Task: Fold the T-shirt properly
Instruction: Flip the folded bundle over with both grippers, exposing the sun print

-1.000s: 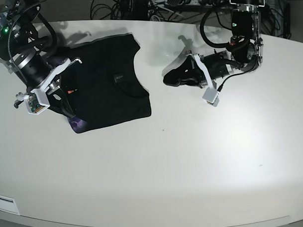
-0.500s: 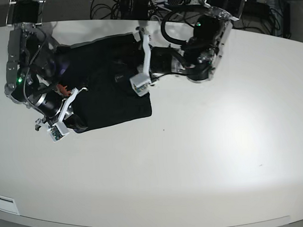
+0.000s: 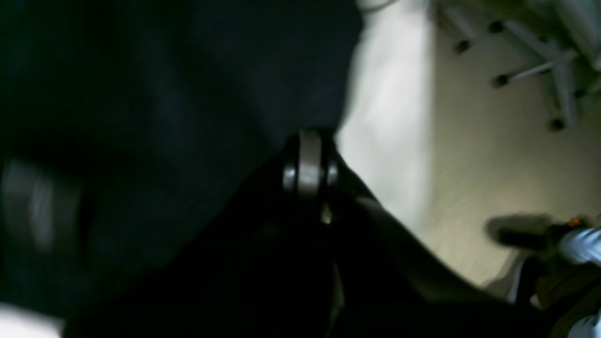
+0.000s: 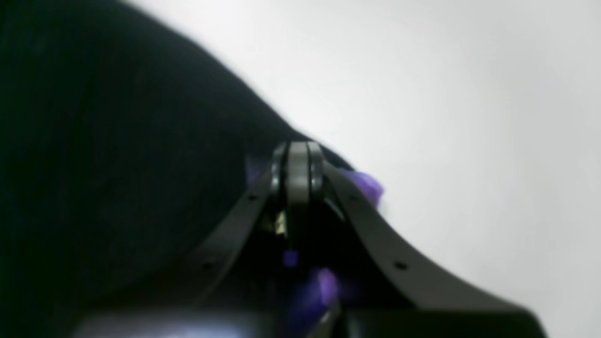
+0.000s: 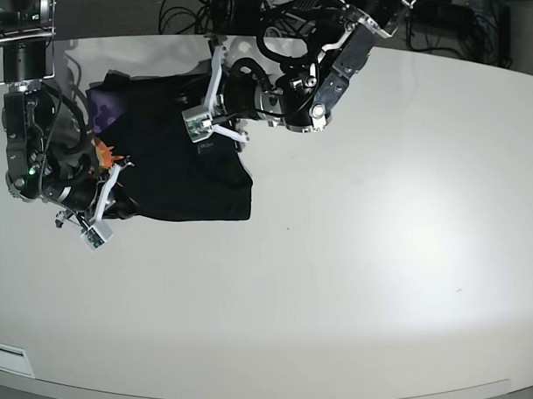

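Note:
The black T-shirt (image 5: pixel 178 167) lies bunched in layers at the table's far left, with a purple patch of print (image 5: pixel 101 105) and a bit of orange (image 5: pixel 101 153) showing at its left edge. My left gripper (image 5: pixel 216 134) is at the shirt's upper right; in the left wrist view it (image 3: pixel 305 164) is shut with black cloth (image 3: pixel 164 94) around its tips. My right gripper (image 5: pixel 129 202) is at the shirt's lower left corner; in the right wrist view it (image 4: pixel 298 169) is shut on black cloth (image 4: pixel 94 141) with purple print (image 4: pixel 366 185) beside it.
The white table (image 5: pixel 356 249) stretches to the right and front of the shirt. Cables (image 5: pixel 199 9) lie behind the far edge. The left wrist view shows the table edge, the floor and a chair base (image 3: pixel 530 70) beyond.
My left arm has swung from the right side over onto the shirt. The shirt has shifted left and narrowed. My right gripper has moved down to the lower left corner.

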